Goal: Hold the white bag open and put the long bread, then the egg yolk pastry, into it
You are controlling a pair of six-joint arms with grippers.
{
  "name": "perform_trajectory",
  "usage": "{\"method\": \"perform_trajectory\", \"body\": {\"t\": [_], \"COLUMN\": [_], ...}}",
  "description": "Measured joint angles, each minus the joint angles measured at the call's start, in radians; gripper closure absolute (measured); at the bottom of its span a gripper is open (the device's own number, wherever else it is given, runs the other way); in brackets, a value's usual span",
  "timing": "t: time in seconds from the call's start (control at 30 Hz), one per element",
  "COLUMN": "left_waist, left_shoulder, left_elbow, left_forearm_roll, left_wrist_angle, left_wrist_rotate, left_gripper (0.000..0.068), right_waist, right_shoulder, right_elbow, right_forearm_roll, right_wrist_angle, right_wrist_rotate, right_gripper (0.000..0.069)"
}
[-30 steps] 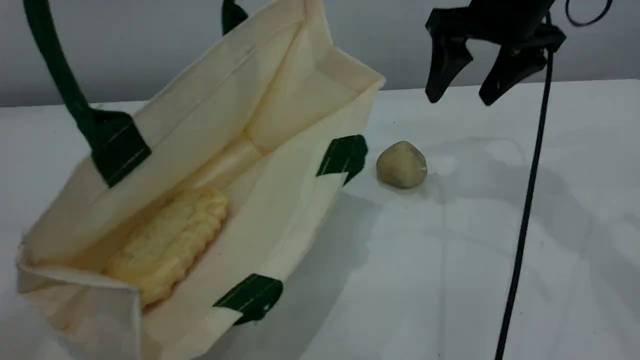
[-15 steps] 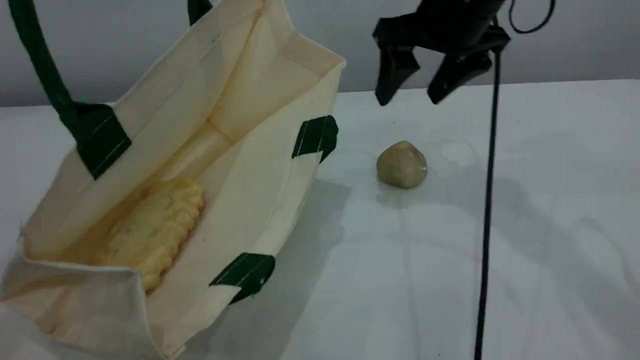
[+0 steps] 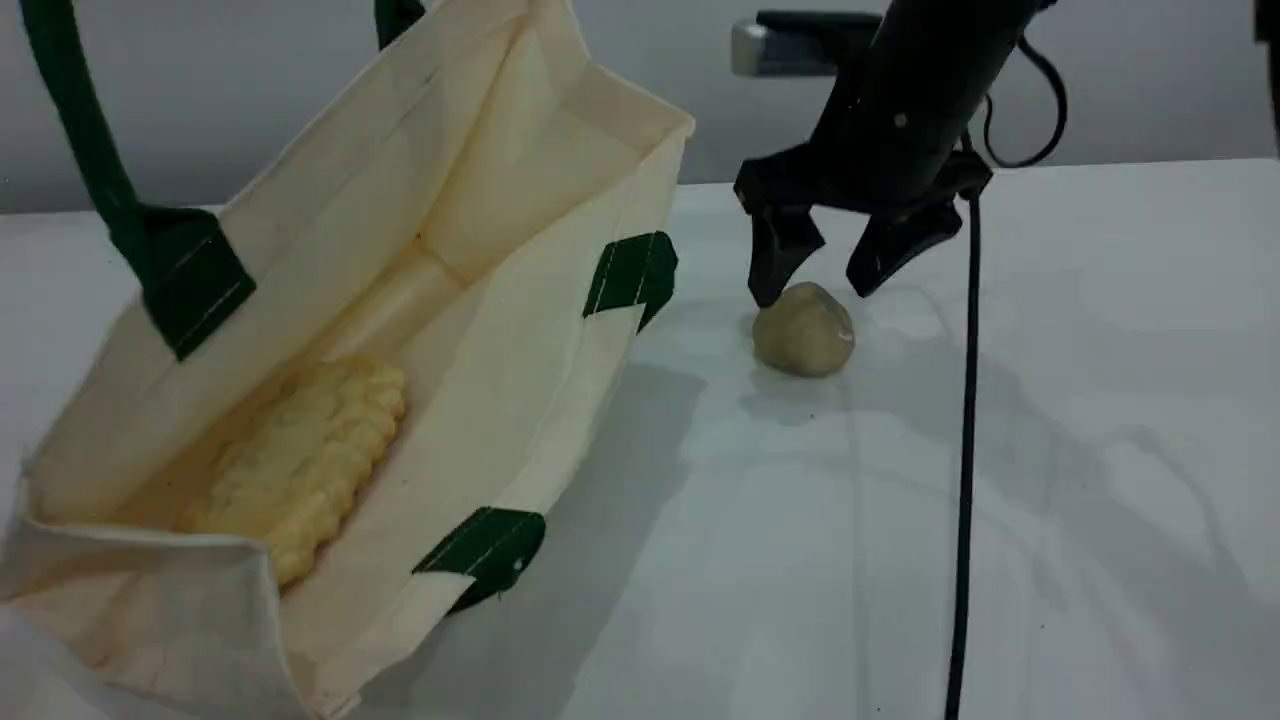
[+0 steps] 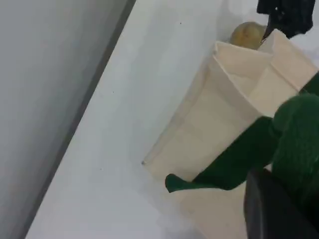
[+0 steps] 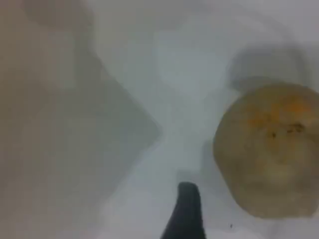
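The white bag (image 3: 560, 330) stands open at the left, its mouth towards the camera. Its green handle (image 3: 70, 120) rises taut out of the top of the scene view. In the left wrist view that handle (image 4: 294, 134) runs into my left gripper (image 4: 276, 204), which is shut on it. The long bread (image 3: 300, 460) lies inside the bag on its bottom. On the table right of the bag sits the egg yolk pastry (image 3: 803, 330). My right gripper (image 3: 815, 285) hangs open just above it, one finger at each side. In the right wrist view, the pastry (image 5: 269, 149) is to the right of the fingertip (image 5: 187, 214).
A black cable (image 3: 965, 450) hangs from the right arm and crosses the white table (image 3: 1100, 400) down to the front edge of the scene view. A grey wall closes the back. The bag's second handle patches (image 3: 630, 275) face the pastry.
The right gripper has come left and down, from high above the table to just over the pastry, still open. The bag shifted a little to the left.
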Motion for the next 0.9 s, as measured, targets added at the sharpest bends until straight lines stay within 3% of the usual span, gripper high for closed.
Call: {"method": "perform_trajectory", "body": {"t": [0.6,0.77,0.9], "left_waist": [0.0,0.0,0.0], "left_shoulder": [0.0,0.0,0.0], "left_elbow": [0.0,0.0,0.0], "left_forearm_roll": [0.003,0.003,0.003], "left_wrist_angle": [0.0,0.0,0.0], "left_wrist_rotate": [0.0,0.0,0.0], "left_gripper": [0.0602,0.0602,0.0602], "right_waist": [0.0,-0.002,-0.002], "right_shoulder": [0.063,0.082,0.083], "right_elbow": [-0.002,-0.002,-0.002], "right_forearm_roll": [0.055,0.049,0.049], "right_wrist_angle": [-0.09,-0.094,-0.089], "right_wrist_rotate": [0.0,0.0,-0.001], "right_gripper": [0.0148,0.0246,0.0387]}}
